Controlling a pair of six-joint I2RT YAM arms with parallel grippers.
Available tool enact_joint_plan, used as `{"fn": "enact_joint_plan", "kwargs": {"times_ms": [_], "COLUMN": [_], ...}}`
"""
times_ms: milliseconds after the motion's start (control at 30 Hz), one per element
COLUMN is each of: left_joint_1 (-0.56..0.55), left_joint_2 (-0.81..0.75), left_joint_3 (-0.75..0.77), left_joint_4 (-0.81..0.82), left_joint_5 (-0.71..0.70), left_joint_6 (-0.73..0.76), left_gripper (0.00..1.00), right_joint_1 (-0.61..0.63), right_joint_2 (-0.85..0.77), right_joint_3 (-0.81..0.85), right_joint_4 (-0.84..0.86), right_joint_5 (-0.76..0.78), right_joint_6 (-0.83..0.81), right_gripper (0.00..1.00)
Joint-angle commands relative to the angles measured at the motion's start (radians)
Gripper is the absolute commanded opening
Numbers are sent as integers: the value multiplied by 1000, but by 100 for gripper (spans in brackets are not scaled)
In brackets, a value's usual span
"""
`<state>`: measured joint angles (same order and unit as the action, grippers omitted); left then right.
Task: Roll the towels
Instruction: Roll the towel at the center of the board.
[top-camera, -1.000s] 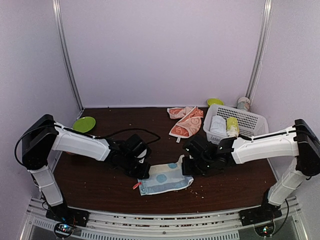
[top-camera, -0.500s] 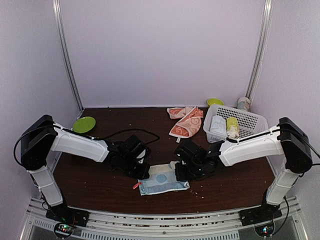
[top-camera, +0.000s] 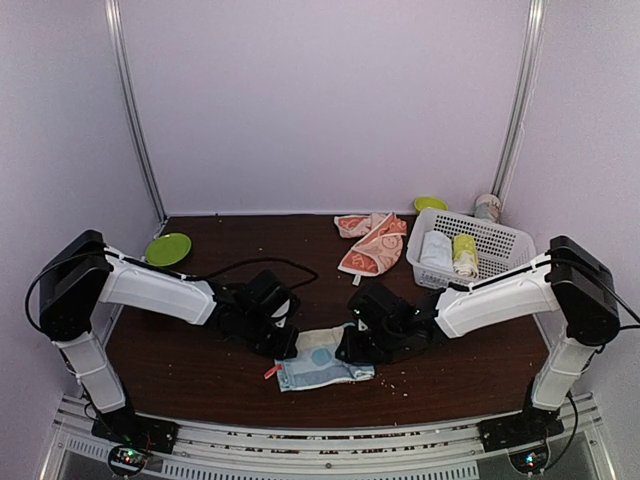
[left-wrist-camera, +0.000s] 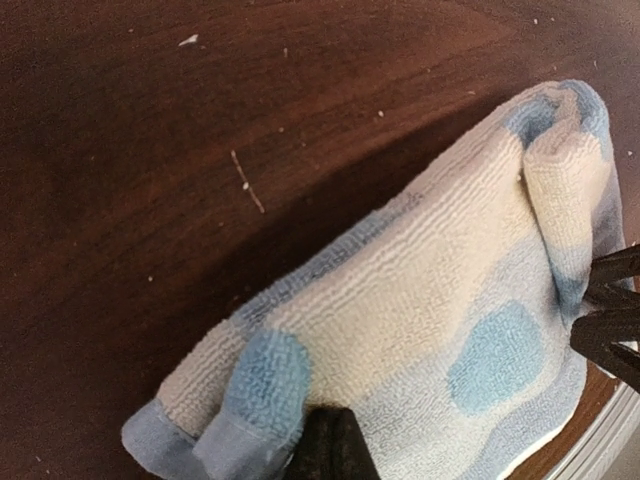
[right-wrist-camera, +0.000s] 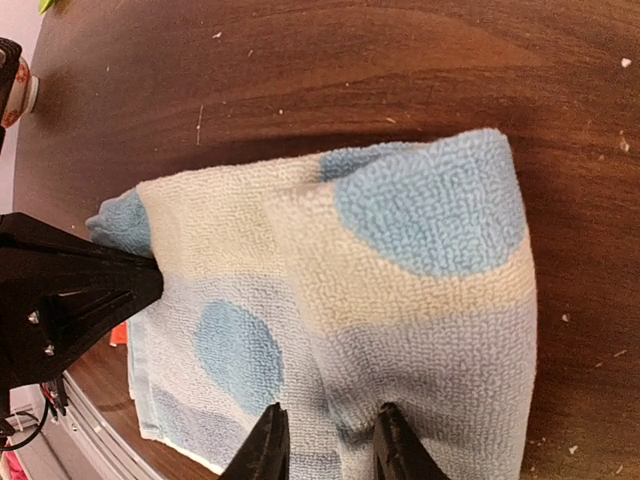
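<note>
Right wrist: right gripper parted over towel, left gripper pinching it (overhead unclear).

The top camera is looking down from high behind both arm bases, taking in the whole table. The wrist cameras are peering closely past the left hand and right hand, both sharing the dotted blue towel just ahead of each hand.
</note>
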<state>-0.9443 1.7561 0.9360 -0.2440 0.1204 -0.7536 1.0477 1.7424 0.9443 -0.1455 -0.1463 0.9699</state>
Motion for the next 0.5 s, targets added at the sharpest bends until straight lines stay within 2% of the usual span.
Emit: {"fn": "enact_joint_plan", "kwargs": {"times_ms": [0,200,333,467], "left_joint_1": [-1,-1,-2,-2], "left_joint_2": [-54,-172,-187,-107], "left_joint_3": [4,64,134,225], "left_joint_4": [-85,-146,-140,-110], "left_joint_5": [2,2,39,84], "left_joint_6": [-4,12,15,21], "left_gripper": [0,20,21,17], "right_joint_1": [3,0,0,0], "right_joint_2": [34,37,32,29], "right_joint_3": [-31,-72,-89,-95], "right_joint_4": [72,109,111,104], "right_joint_5": [-35,-25,-13,-2], "right_joint_6": [31,28,13,4], "right_gripper": [31,34,35,35]}}
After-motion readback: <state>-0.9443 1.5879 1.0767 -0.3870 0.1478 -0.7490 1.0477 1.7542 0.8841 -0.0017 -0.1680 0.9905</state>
